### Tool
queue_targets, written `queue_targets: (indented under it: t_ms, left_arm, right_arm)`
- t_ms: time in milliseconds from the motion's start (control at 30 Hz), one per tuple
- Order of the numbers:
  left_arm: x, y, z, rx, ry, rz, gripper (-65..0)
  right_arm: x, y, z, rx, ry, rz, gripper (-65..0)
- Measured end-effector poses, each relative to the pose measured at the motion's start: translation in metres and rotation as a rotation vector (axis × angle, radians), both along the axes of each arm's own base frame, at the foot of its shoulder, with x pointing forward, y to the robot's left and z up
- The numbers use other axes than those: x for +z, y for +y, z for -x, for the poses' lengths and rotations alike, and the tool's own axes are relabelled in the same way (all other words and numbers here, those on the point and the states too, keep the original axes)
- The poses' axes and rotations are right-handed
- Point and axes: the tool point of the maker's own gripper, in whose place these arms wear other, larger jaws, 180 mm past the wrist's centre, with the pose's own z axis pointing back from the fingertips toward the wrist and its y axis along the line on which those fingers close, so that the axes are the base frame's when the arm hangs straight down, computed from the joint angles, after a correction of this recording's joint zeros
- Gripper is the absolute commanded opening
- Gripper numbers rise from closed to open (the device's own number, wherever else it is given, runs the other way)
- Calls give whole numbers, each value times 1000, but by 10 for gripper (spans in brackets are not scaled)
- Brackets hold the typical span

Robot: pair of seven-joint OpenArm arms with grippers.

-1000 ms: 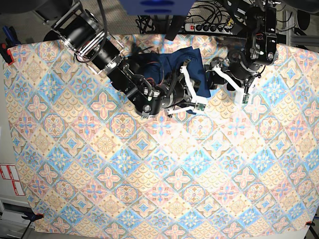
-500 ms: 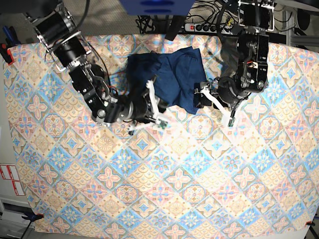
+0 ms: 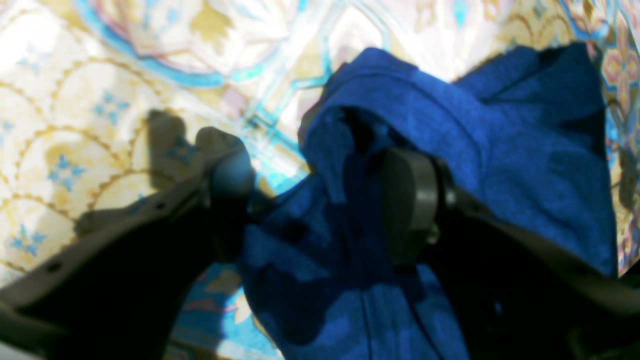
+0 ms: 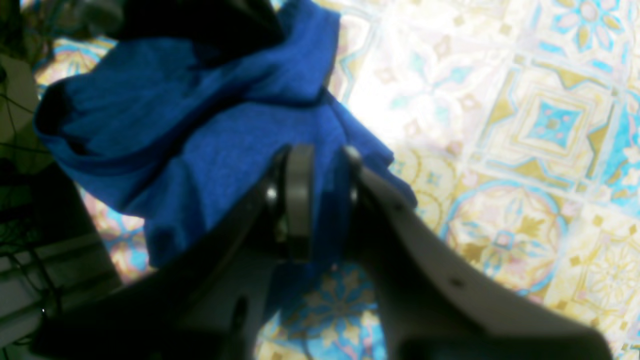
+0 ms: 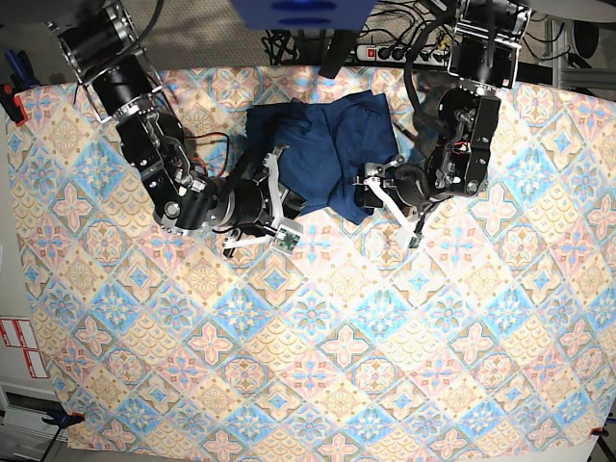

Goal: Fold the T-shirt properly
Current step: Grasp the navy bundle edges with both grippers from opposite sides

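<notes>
The dark navy T-shirt (image 5: 322,144) lies bunched on the pastel tablecloth (image 5: 318,337) at the back middle. My right gripper (image 5: 281,197) is at the shirt's front left edge. In the right wrist view the right gripper (image 4: 325,195) has its fingers close together with nothing pinched between them. My left gripper (image 5: 371,188) is at the shirt's front right corner. In the left wrist view the left gripper (image 3: 320,185) stands open, with a ridge of the shirt (image 3: 500,150) lying between its fingers.
A power strip (image 5: 404,50) and loose cables lie just beyond the table's back edge, behind the shirt. The tablecloth's edges show at the left and front. A blue block (image 5: 303,12) overhangs the back middle.
My right arm has drawn back to the left, from over the shirt's middle to its front left edge. My left gripper has shifted left onto the shirt's front right corner. The shirt now shows more.
</notes>
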Motion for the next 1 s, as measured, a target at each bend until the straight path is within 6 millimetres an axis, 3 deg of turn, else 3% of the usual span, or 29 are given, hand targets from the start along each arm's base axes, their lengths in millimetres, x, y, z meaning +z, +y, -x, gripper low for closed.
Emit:
queue_targets:
  t_ms: [233, 333, 400, 533, 567, 1000]
  left_arm:
    - [-4, -9, 3, -8, 12, 28, -258]
    - [-4, -26, 10, -98, 0, 31, -262]
    - [-4, -31, 12, -113, 0, 35, -314]
    - [-3, -38, 10, -110, -15, 51, -521]
    - [-2, -39, 8, -107, -23, 52, -543]
    - [2, -31, 11, -95, -57, 47, -541]
  right_arm:
    - [1, 2, 0, 0, 0, -5, -560]
    - [1, 2, 0, 1, 1, -6, -560]
    - [1, 2, 0, 1, 0, -6, -560]
    - [0, 2, 1, 2, 1, -5, -560]
    - [0, 2, 1, 2, 1, -5, -560]
    - [-1, 3, 2, 4, 4, -3, -560]
